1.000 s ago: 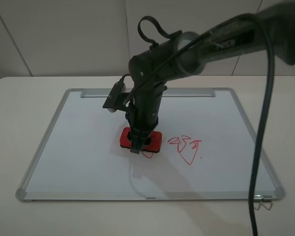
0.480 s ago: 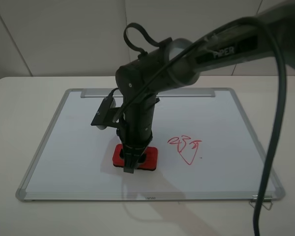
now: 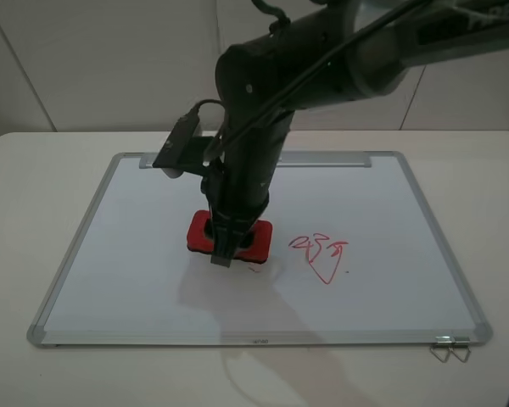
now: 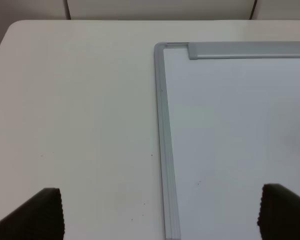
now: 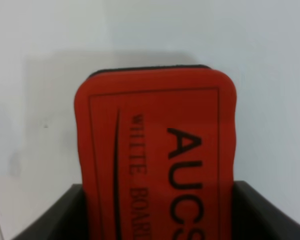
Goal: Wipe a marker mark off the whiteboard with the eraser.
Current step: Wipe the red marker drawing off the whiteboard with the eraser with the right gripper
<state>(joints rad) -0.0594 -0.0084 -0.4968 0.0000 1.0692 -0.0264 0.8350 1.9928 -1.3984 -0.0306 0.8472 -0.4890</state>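
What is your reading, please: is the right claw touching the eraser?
Touching. In the right wrist view the fingers of the right claw press both sides of the eraser, with no gap.

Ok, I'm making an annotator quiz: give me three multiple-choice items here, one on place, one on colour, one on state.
1. From the high camera, the eraser is: A left of the scribble; B right of it; C on bare table.
2. The scribble is: A blue; B red; C green.
3. The right gripper is: A open; B shut on the eraser; C unseen.
1 A, it is held above the whiteboard, left of the scribble. 2 B, its strokes are red. 3 B, its fingers clamp the eraser.
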